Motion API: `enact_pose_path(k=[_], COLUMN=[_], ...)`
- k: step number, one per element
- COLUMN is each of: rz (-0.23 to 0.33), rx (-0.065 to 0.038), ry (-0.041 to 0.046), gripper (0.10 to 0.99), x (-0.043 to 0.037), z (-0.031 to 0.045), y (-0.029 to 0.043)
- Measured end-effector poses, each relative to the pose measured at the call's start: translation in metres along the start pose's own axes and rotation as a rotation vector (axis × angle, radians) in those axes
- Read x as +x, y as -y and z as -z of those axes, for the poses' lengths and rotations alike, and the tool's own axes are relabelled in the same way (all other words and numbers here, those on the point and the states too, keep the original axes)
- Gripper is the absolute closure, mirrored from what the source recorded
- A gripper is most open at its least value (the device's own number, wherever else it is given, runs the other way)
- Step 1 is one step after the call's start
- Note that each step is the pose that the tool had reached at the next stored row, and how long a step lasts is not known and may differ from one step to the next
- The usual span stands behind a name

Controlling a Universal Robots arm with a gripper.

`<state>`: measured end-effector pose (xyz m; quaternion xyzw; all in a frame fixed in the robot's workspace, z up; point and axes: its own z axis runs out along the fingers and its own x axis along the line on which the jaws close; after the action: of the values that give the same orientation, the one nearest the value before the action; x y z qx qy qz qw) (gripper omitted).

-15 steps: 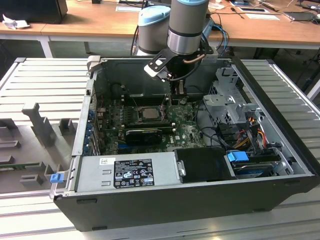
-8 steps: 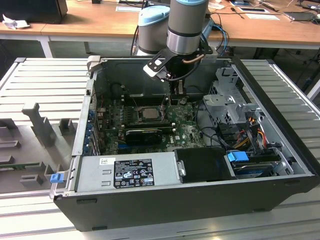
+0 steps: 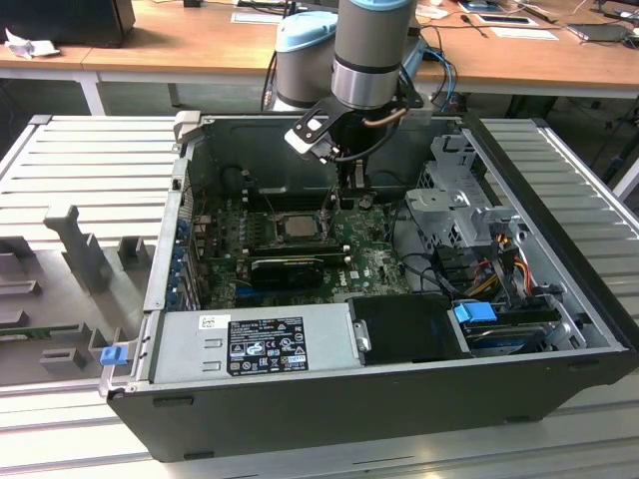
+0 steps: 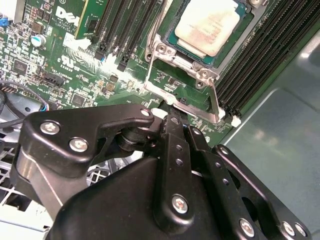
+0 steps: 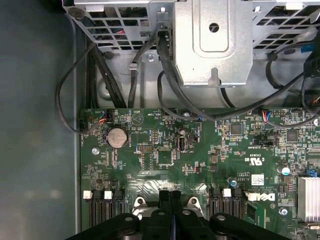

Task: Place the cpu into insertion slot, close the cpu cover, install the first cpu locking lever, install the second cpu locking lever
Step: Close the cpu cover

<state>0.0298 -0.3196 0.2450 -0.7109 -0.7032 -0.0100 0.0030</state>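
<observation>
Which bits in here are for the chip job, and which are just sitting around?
For the job: cpu, cpu cover, pincer.

Just sitting around: power supply box, round battery, metal drive cage, blue clip.

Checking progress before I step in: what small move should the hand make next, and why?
Probably press the shut hand gently against the silvery metal bar at its tip, since the cpu already sits in the insertion slot.

Arm (image 3: pixel 371 50) reaching straight down, gripper (image 5: pixel 170 195) closed, tips pressed together
</observation>
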Motion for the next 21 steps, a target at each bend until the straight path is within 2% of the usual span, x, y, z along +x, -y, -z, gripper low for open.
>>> enact_pose_path(k=[8,21], rz=[0.000,0.000], rx=[0.000,0.000], ry=[0.0000,0.0000], gripper=[0.980,0.980], x=[0.0000,-0.0001], z=[0.0000,0.0001], y=[0.0015,0.0095])
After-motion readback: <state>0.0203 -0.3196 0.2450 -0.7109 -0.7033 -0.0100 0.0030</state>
